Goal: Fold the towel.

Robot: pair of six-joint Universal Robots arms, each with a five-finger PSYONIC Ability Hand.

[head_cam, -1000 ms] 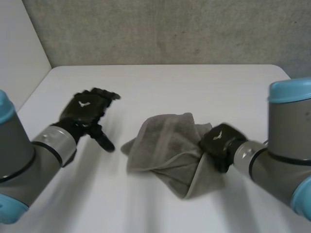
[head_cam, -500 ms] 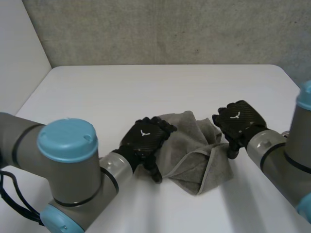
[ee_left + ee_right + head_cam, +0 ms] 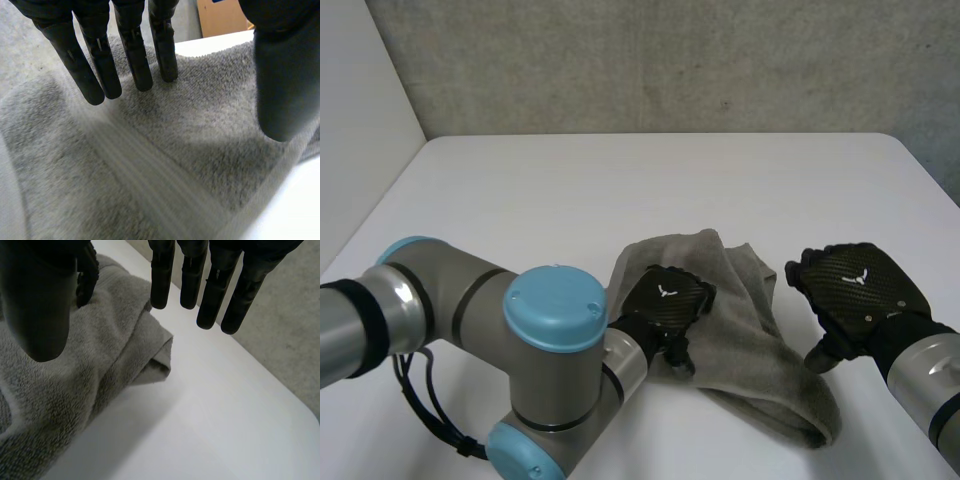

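A grey towel [image 3: 760,345] lies crumpled and partly folded on the white table [image 3: 620,180], right of centre. My left hand [image 3: 665,300] rests on the towel's left part. In the left wrist view its fingers [image 3: 135,55] are straight and spread from the thumb, just over the towel's pile [image 3: 175,150], gripping nothing. My right hand [image 3: 860,285] hovers just right of the towel, off the cloth. Its fingers [image 3: 190,275] are straight over bare table, with the thumb above a folded towel corner [image 3: 150,355], and it holds nothing.
My left arm's elbow [image 3: 555,340] bends across the front left of the table, close to the towel. A grey wall [image 3: 670,60] runs behind the table's far edge. Bare table [image 3: 210,420] lies beyond the towel's corner near the right hand.
The left hand has swung in from the table's left onto the towel. The right hand let go of the towel's right edge and drew back right. The towel now lies flatter.
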